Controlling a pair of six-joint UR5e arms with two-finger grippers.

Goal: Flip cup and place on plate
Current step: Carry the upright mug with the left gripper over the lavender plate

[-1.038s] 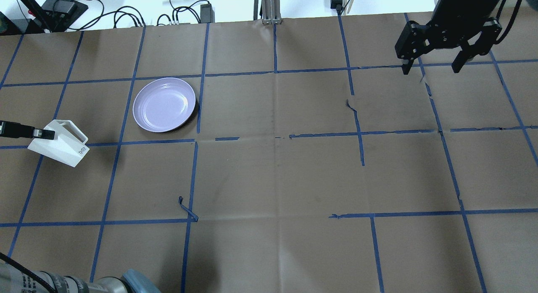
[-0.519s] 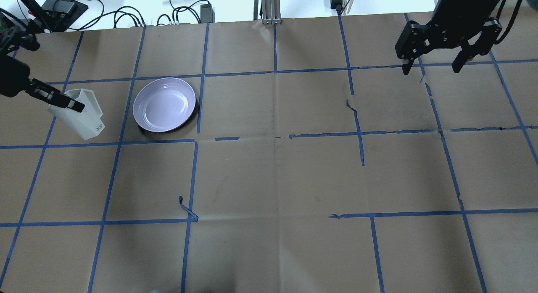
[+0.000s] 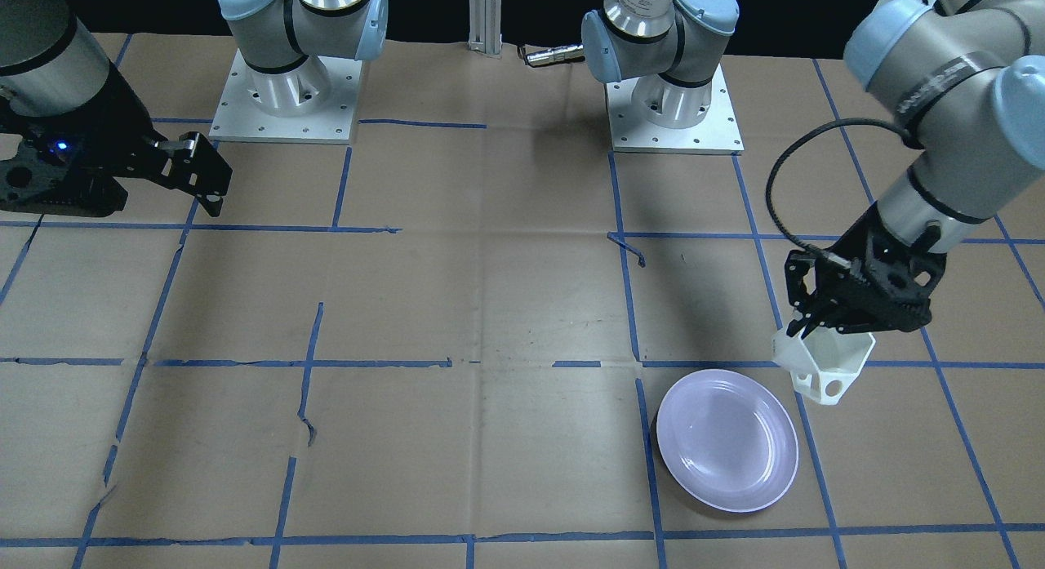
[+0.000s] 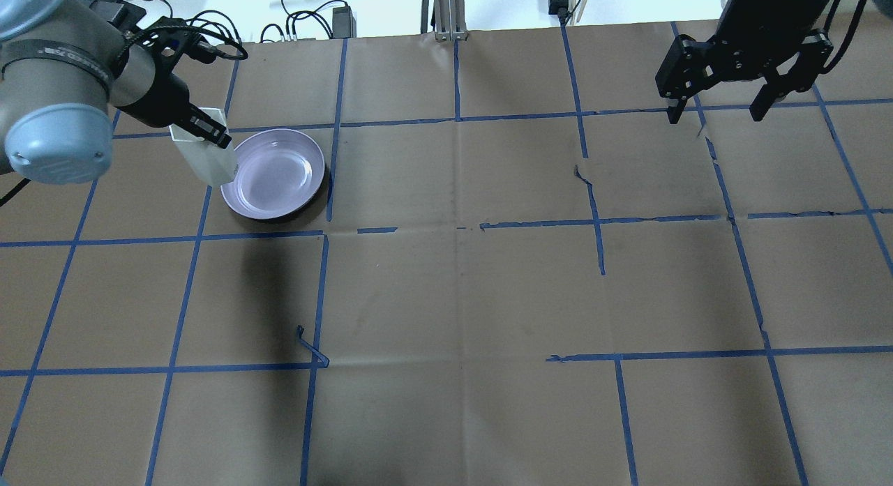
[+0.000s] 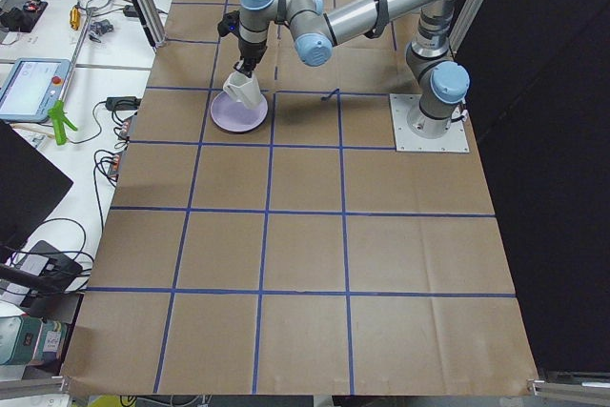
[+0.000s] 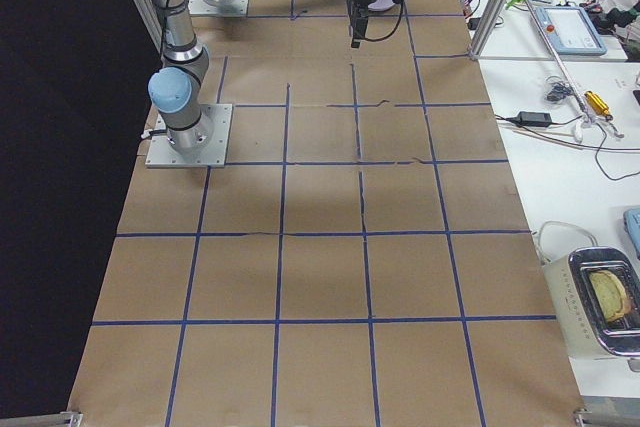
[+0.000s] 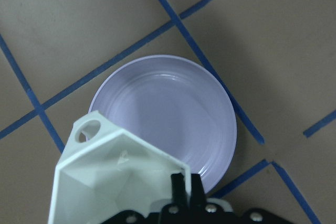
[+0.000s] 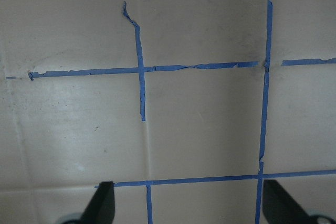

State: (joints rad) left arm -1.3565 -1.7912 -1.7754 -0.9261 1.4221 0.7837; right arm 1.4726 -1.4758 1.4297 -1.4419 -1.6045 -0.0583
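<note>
The white faceted cup (image 4: 206,158) hangs in my left gripper (image 4: 211,132), which is shut on its rim wall. It is held above the table, mouth up, at the left edge of the lavender plate (image 4: 275,173). In the front view the cup (image 3: 824,365) sits just behind the plate (image 3: 727,440), under the left gripper (image 3: 808,328). The left wrist view shows the cup's hexagonal mouth (image 7: 115,182) over the near side of the plate (image 7: 168,106). My right gripper (image 4: 715,114) is open and empty, high over the far right of the table; it also shows in the right wrist view (image 8: 191,205).
Cables and power adapters (image 4: 342,19) lie beyond the table's far edge, beside an aluminium post (image 4: 446,12). A loose curl of blue tape (image 4: 312,346) sticks up from the brown paper. The two arm bases (image 3: 286,87) stand at the robot's side.
My left arm has carried the cup from the table's left edge up and right to the plate's edge, turning it from tilted sideways to mouth up. The right arm has not moved.
</note>
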